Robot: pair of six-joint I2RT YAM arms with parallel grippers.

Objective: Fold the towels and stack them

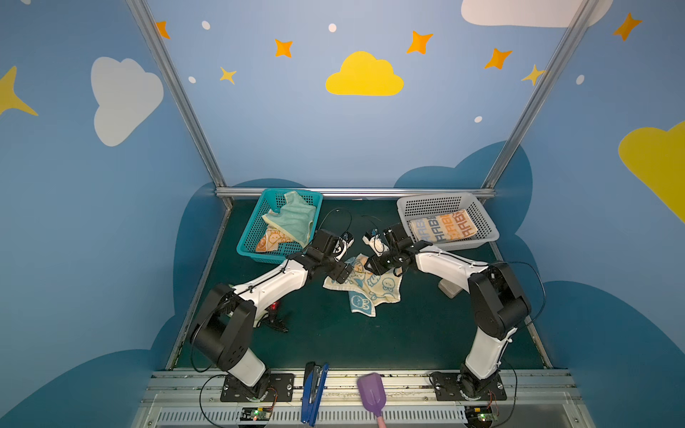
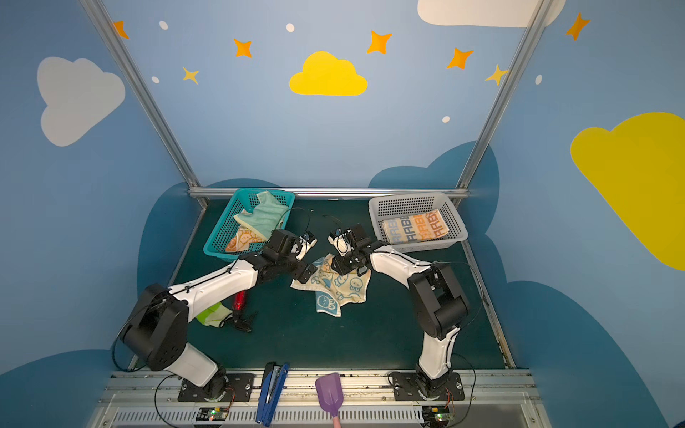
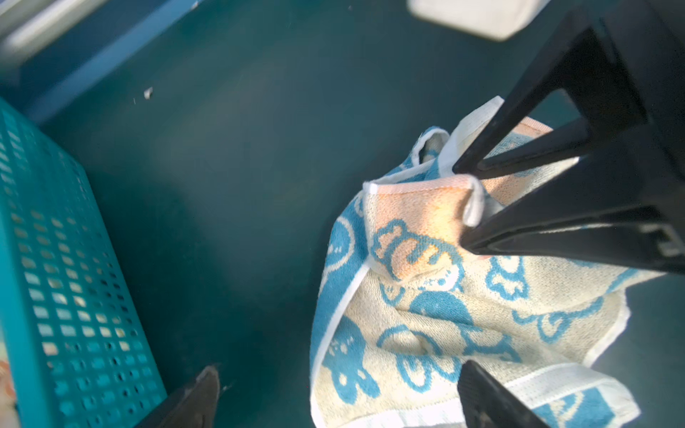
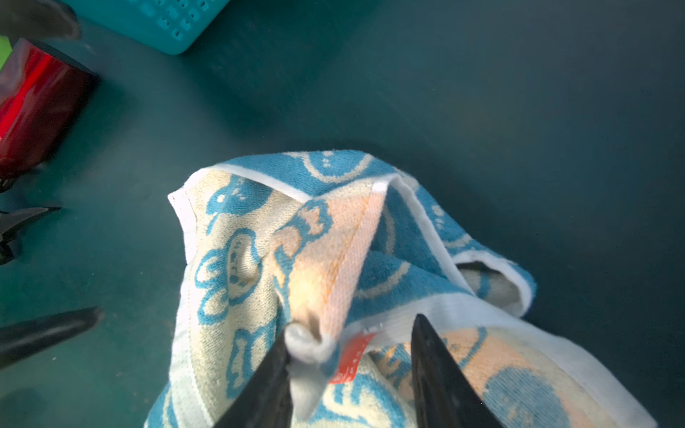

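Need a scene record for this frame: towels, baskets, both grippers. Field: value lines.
blue rabbit towel: crumpled on the mat, centre, unfolded
left gripper: open, straddling the towel's edge, holding nothing
right gripper: jaws apart around a raised towel corner, not clamped
teal basket: holds both towels below
mint-green towel: loose, partly over the orange one
orange rabbit towel: unfolded
white basket: holds one towel
lettered towel: folded
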